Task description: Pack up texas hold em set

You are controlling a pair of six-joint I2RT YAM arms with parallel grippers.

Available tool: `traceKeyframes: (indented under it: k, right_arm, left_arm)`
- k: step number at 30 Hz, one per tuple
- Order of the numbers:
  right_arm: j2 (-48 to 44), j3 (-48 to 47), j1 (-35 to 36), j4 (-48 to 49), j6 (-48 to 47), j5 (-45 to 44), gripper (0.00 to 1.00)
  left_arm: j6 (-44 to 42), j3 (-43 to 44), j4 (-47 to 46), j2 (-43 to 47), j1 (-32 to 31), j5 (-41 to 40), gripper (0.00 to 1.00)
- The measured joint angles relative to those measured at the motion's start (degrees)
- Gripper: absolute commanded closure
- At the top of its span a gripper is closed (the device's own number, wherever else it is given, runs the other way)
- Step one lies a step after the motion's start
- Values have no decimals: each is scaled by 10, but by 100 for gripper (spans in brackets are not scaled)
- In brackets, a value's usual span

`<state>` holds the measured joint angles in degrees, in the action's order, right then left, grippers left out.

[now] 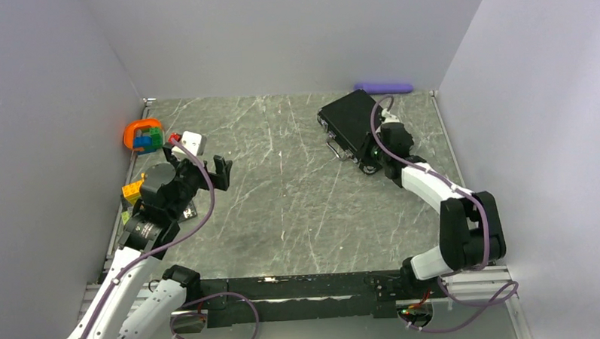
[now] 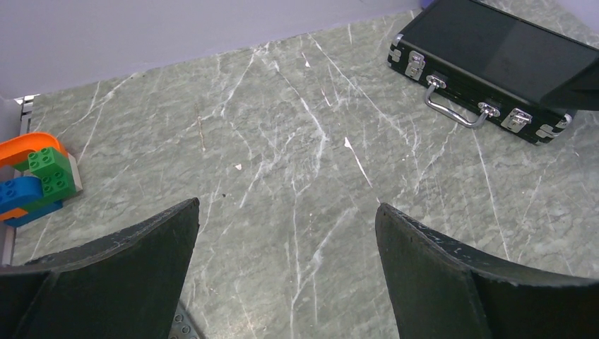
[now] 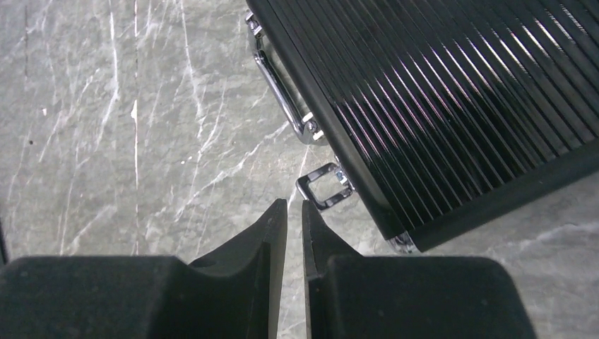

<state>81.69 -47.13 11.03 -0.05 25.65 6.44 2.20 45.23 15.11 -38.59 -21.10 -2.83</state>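
Observation:
The black briefcase (image 1: 346,119) with silver corners lies shut at the back right of the table. It also shows in the left wrist view (image 2: 494,49) and in the right wrist view (image 3: 452,92). Its silver handle (image 3: 281,88) faces the table's middle. One silver latch (image 3: 323,187) near the case's right corner stands flipped out. My right gripper (image 3: 294,205) is shut and empty, its tips just in front of that latch (image 1: 369,162). My left gripper (image 1: 205,167) is open and empty over bare table at the left (image 2: 286,212). No chips, discs or cards are in view.
An orange ring with coloured blocks (image 1: 143,135) sits at the back left, and it shows in the left wrist view (image 2: 35,173). A red block (image 1: 190,141) and a yellow block (image 1: 132,190) lie near the left arm. A purple stick (image 1: 384,87) lies against the back wall.

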Motion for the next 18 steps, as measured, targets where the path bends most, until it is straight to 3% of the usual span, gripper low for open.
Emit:
traceKeyframes:
  k: [11,18]
  right_arm:
    - [88,-15,17,37,4,-9,83]
    - [96,-15,35,42,3,-37,84]
  left_arm:
    - [0,0,4,4,0,2,2]
    - [0,0,4,5,0,2,2]
